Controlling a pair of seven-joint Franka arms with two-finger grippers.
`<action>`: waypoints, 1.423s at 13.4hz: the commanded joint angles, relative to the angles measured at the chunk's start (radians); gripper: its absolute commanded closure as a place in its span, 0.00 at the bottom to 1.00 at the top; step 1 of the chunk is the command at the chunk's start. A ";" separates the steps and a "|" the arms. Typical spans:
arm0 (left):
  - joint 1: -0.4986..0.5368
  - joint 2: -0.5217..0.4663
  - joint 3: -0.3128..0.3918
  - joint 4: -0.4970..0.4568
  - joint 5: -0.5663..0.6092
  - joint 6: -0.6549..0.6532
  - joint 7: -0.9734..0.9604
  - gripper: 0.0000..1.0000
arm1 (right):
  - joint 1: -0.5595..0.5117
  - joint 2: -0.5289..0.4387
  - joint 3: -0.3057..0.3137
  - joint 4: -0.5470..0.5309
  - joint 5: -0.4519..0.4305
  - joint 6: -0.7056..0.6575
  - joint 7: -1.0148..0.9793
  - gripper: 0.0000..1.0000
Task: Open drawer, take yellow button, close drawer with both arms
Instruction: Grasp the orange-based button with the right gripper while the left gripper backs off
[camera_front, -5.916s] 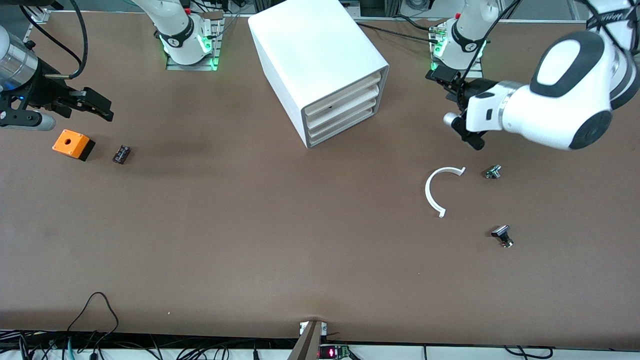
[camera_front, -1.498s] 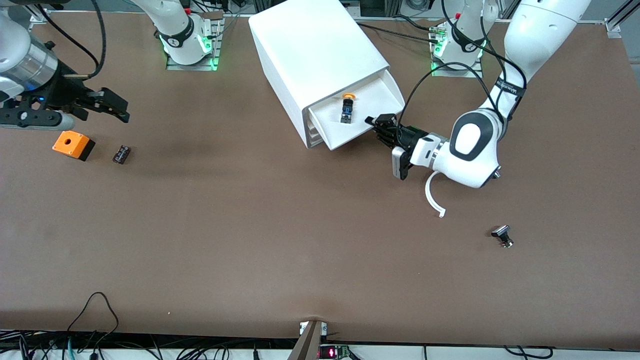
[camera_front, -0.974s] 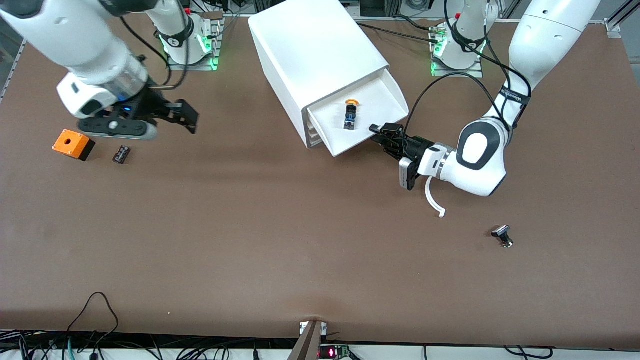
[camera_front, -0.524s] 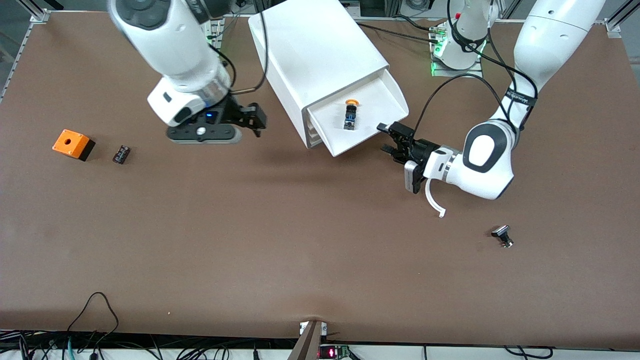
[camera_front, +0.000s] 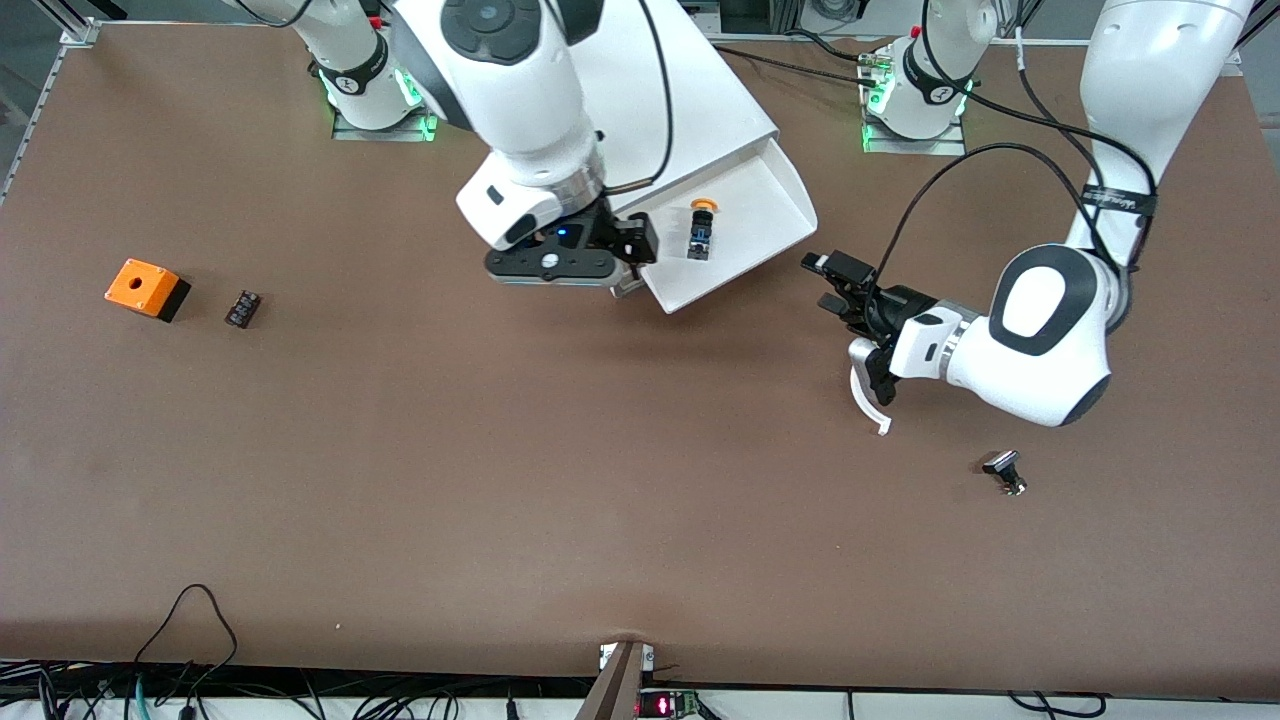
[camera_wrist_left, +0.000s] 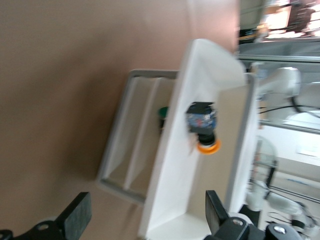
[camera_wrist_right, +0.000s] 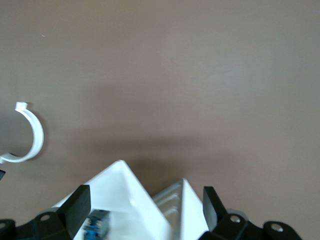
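Observation:
The top drawer (camera_front: 752, 215) of the white cabinet (camera_front: 700, 90) stands pulled out. The button (camera_front: 702, 228), orange cap and black-and-blue body, lies on its side in it. My right gripper (camera_front: 635, 262) is open and empty over the drawer's front corner toward the right arm's end, beside the button. In the right wrist view the gripper (camera_wrist_right: 145, 207) spans the drawer (camera_wrist_right: 120, 190), with the button's body (camera_wrist_right: 95, 225) by one finger. My left gripper (camera_front: 832, 283) is open and empty, clear of the drawer front. The left wrist view shows that gripper (camera_wrist_left: 145, 222), the drawer (camera_wrist_left: 180, 165) and the button (camera_wrist_left: 202, 127).
A white C-shaped ring (camera_front: 865, 400) lies on the table under the left wrist. A small black-headed bolt (camera_front: 1005, 472) lies nearer the camera. An orange square box (camera_front: 146, 288) and a small black part (camera_front: 243, 308) sit toward the right arm's end.
The left gripper pulled the top drawer out, then let go and drew back. The right arm swung from near the orange box over to the open drawer.

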 joint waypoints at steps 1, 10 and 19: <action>0.001 -0.039 -0.003 0.043 0.165 -0.021 -0.121 0.00 | 0.065 0.080 -0.018 0.059 -0.005 0.067 0.067 0.01; -0.014 -0.030 -0.024 0.086 0.711 0.018 -0.241 0.00 | 0.171 0.196 -0.012 0.068 -0.002 0.043 0.256 0.01; -0.013 0.002 -0.024 0.129 0.862 0.028 -0.760 0.00 | 0.216 0.207 -0.011 0.067 0.021 0.005 0.293 0.72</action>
